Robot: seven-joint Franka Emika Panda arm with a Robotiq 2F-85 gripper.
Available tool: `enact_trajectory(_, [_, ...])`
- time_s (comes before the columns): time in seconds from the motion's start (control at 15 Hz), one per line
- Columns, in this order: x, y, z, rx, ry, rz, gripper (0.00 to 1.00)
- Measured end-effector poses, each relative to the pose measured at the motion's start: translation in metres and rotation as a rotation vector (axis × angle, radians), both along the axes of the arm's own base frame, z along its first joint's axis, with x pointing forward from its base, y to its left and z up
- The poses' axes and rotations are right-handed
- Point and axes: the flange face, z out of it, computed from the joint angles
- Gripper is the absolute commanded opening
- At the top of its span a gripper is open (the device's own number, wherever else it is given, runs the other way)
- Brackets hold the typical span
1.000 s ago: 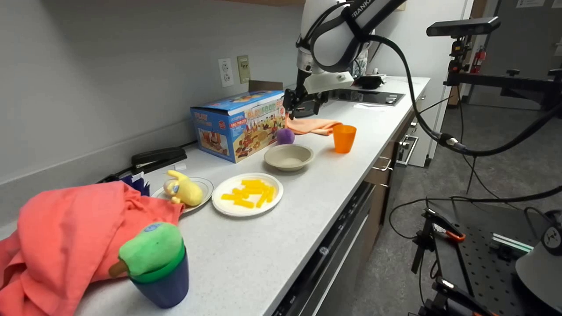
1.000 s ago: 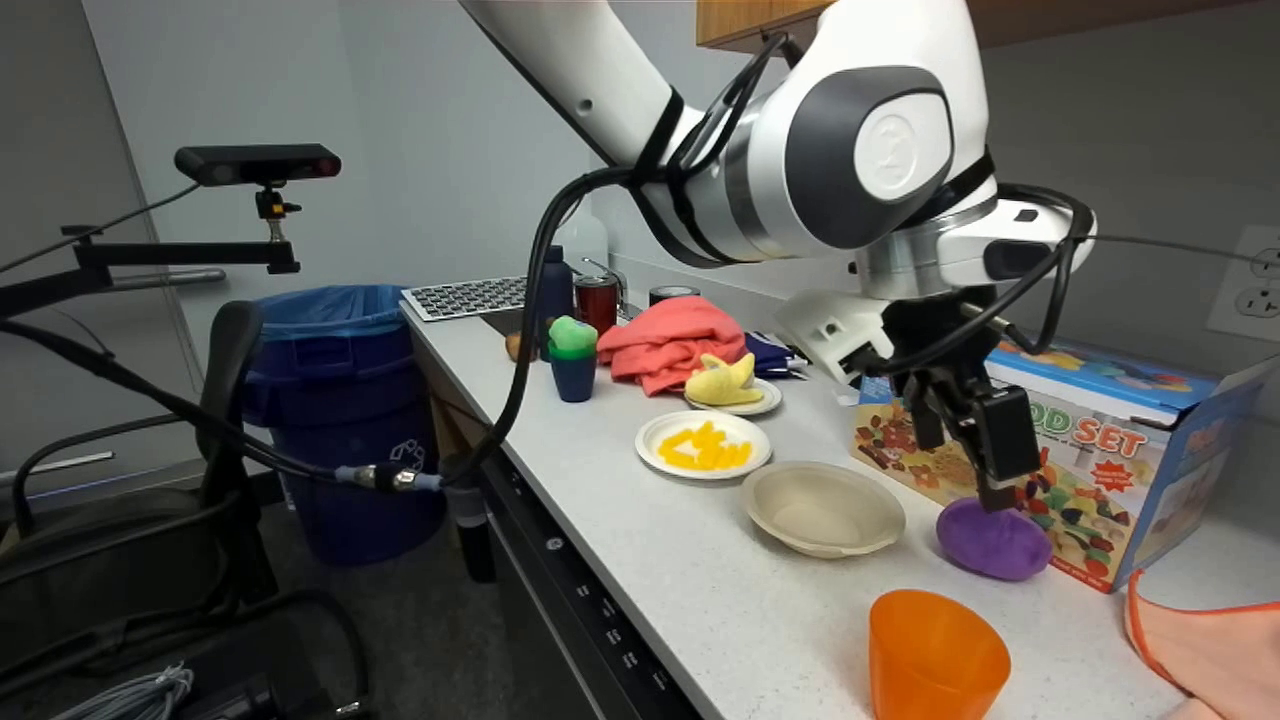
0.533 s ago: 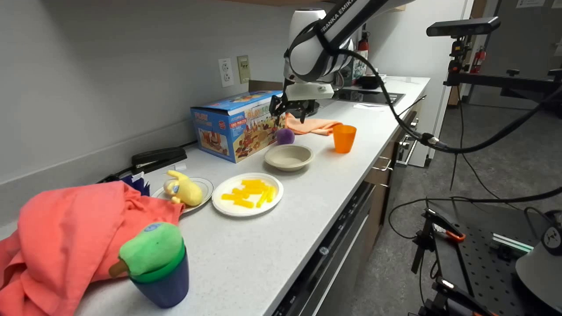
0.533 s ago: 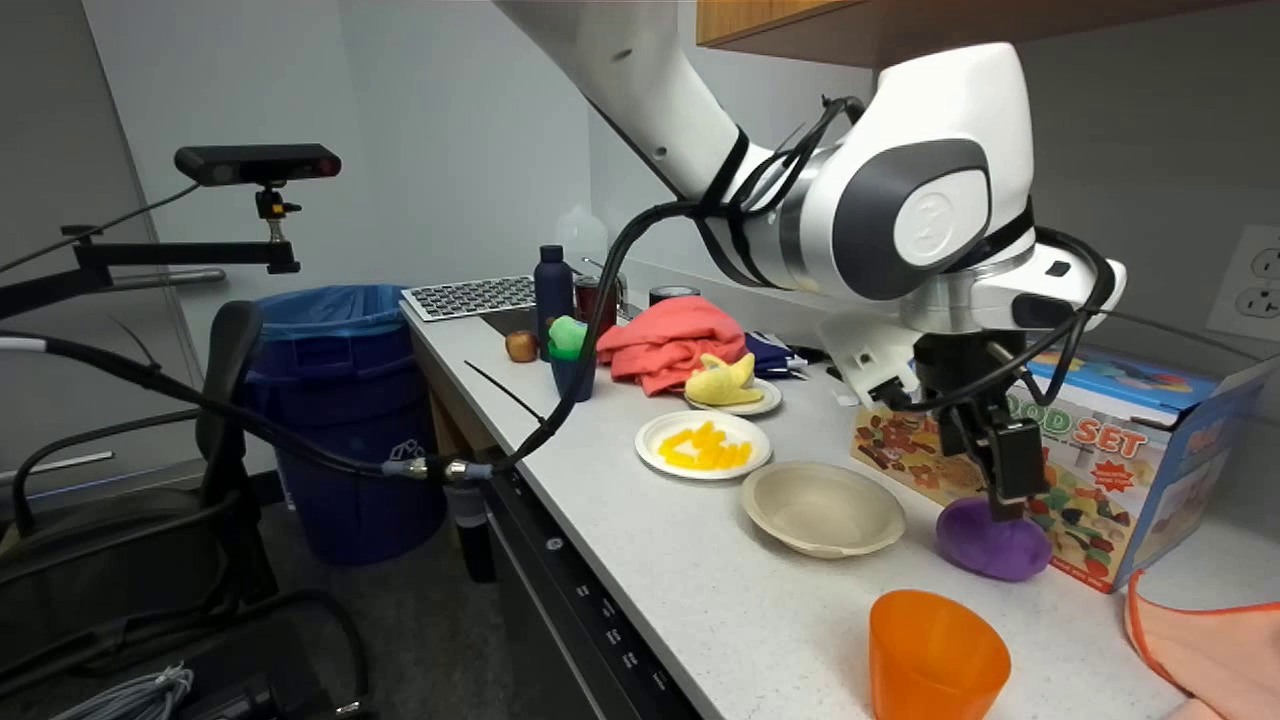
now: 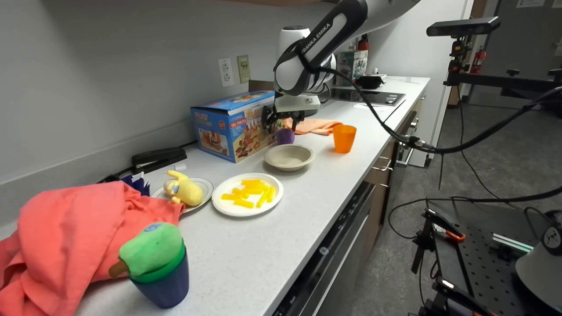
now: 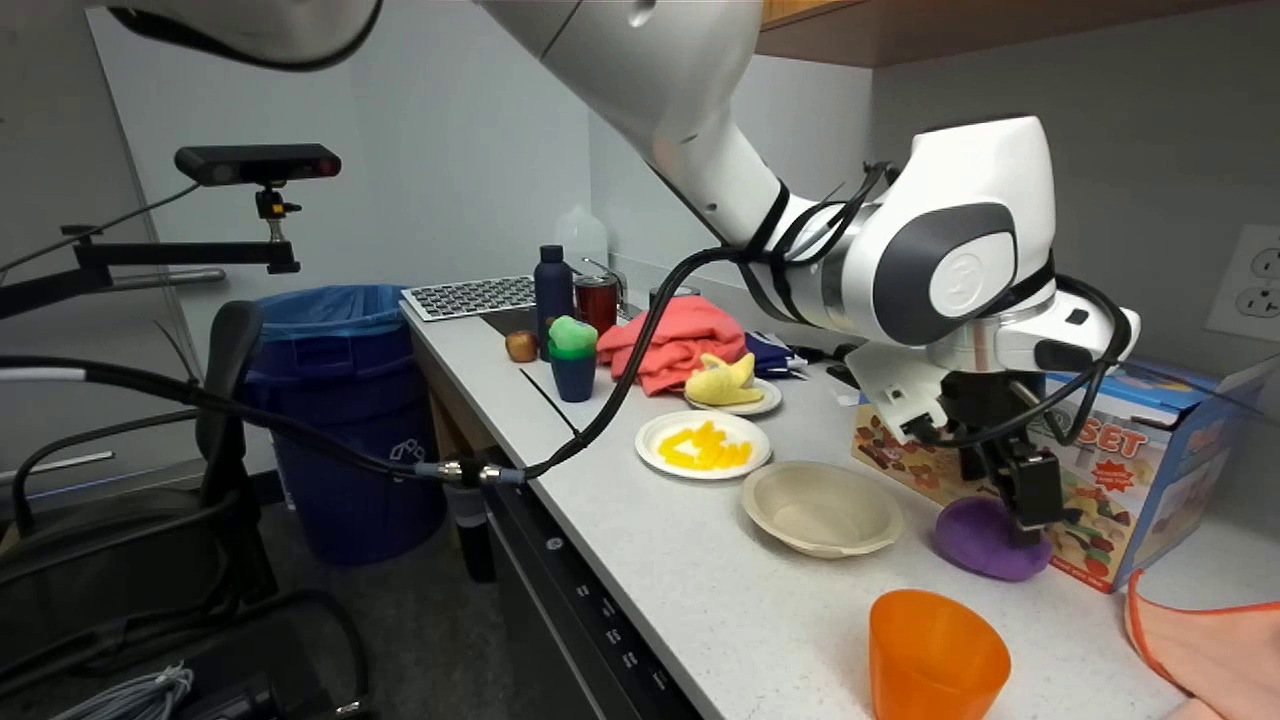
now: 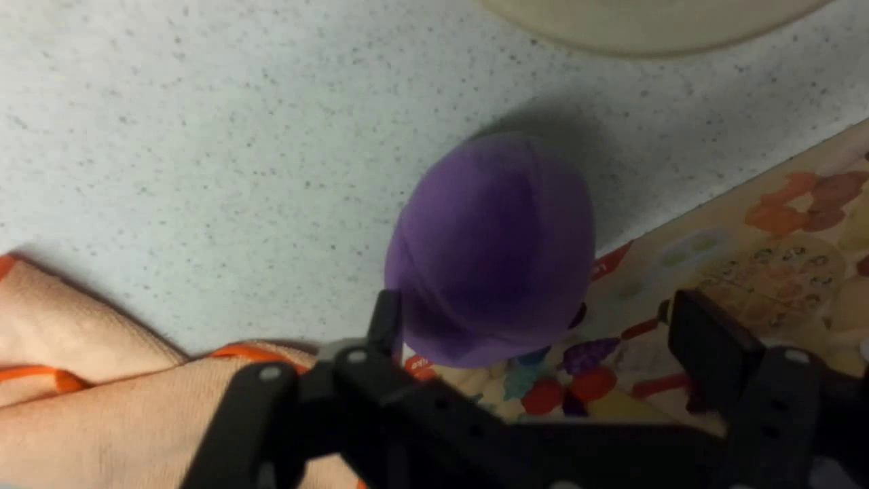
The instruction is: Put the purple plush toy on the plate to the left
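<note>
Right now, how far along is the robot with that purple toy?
Done: the gripper is at the purple toy, fingers apart. Under way: the grasp, it seems; the toy sits ungripped on the counter. Left: lifting it, then placing it on the plate holding only yellow sticks.

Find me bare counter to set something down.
A large bare patch of counter lies between the plate of yellow pieces, the blue cup and the front edge. A narrower strip follows that edge past the bowl to the orange cup. Crowded: beside the box, with the open gripper at the purple toy, and around the coral cloth.
</note>
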Motion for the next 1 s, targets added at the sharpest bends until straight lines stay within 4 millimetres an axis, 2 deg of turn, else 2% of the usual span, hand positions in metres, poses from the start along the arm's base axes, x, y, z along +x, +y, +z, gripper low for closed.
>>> enact_trajectory(0.07, [0.002, 0.000, -0.004, 0.006, 0.010, 0.000, 0.72])
enact_trajectory(0.13, [0.003, 0.000, -0.007, 0.011, 0.023, 0.001, 0.72])
enact_trajectory(0.2, [0.004, 0.000, -0.009, 0.017, 0.036, 0.002, 0.68])
enact_trajectory(0.47, [0.008, 0.002, -0.014, 0.035, 0.091, 0.007, 0.37])
enact_trajectory(0.73, [0.011, 0.007, -0.009, 0.050, 0.141, 0.043, 0.11])
enact_trajectory(1.0, [0.014, 0.012, 0.000, 0.049, 0.164, 0.113, 0.03])
